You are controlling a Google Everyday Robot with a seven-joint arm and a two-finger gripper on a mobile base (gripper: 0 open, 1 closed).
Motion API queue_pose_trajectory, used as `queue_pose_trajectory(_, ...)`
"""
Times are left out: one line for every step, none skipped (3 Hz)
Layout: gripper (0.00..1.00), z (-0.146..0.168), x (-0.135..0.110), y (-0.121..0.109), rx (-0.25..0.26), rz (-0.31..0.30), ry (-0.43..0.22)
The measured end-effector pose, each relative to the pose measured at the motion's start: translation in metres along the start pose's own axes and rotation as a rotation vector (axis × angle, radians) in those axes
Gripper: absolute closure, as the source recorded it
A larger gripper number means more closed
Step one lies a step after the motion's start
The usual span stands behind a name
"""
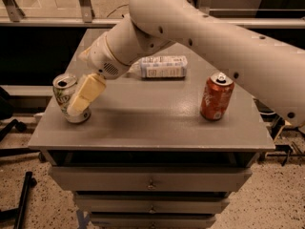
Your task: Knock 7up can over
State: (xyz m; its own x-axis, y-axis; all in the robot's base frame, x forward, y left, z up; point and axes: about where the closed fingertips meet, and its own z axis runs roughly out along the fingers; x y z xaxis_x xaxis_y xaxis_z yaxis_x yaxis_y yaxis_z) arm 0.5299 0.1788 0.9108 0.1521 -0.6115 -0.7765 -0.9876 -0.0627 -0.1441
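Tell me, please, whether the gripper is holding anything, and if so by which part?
It is holding nothing. The gripper rests against the side of the 7up can, near the left edge of the table; it is open.
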Motion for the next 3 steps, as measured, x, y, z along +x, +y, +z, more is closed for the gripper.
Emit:
queue_pose_trajectory(0.0,0.004,0.0,-0.002,-0.007,0.015,-0.018)
queue_pose_trajectory(0.0,0.01,-0.001,-0.002,-0.016,0.024,-0.028)
queue_pose_trajectory(0.16,0.016,-0.001,-0.002,-0.024,0.032,-0.034)
